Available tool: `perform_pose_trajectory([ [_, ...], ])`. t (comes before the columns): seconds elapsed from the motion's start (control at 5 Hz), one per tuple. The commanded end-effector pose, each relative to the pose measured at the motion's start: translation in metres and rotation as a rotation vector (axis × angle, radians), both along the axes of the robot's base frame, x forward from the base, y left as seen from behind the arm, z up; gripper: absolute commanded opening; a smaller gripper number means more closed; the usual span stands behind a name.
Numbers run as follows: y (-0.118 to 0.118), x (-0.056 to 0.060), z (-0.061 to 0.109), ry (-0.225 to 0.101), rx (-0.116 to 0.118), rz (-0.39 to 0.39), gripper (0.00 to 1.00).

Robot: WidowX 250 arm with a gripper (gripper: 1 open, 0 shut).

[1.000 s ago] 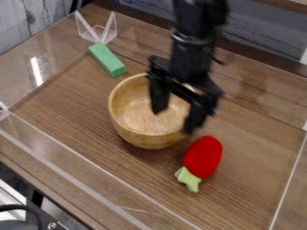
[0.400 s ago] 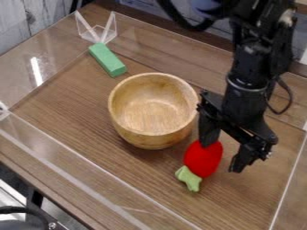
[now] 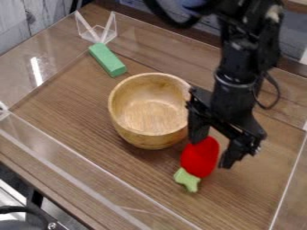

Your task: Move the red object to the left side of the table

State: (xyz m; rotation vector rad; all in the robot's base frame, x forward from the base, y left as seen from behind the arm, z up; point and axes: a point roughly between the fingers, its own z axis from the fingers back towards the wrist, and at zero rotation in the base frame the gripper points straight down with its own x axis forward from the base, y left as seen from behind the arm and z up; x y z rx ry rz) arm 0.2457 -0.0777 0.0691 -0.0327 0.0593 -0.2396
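The red object, a matte oval toy fruit with a light green stub at its near end, lies on the table just right of the wooden bowl. My gripper points straight down over the fruit's far end. It is open, with one dark finger toward the bowl and the other on the right. Nothing is held. I cannot tell whether the fingers touch the fruit.
A round wooden bowl stands in the middle, close to the left finger. A green rectangular block lies at the back left. Low clear acrylic walls edge the tabletop. A clear folded stand sits behind the block.
The arm has swung from over the bowl to the right and come down over the red fruit. The jaws stayed open and the fruit has not moved.
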Motion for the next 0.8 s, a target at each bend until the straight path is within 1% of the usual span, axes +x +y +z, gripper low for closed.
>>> perform_pose_trajectory([
  [0.0, 0.01, 0.013, 0.016, -0.051, -0.024, -0.076, 1.0],
  [0.2, 0.016, 0.02, 0.022, -0.057, -0.033, -0.152, 1.0],
  [0.6, 0.001, 0.011, 0.017, -0.063, -0.04, -0.164, 1.0],
])
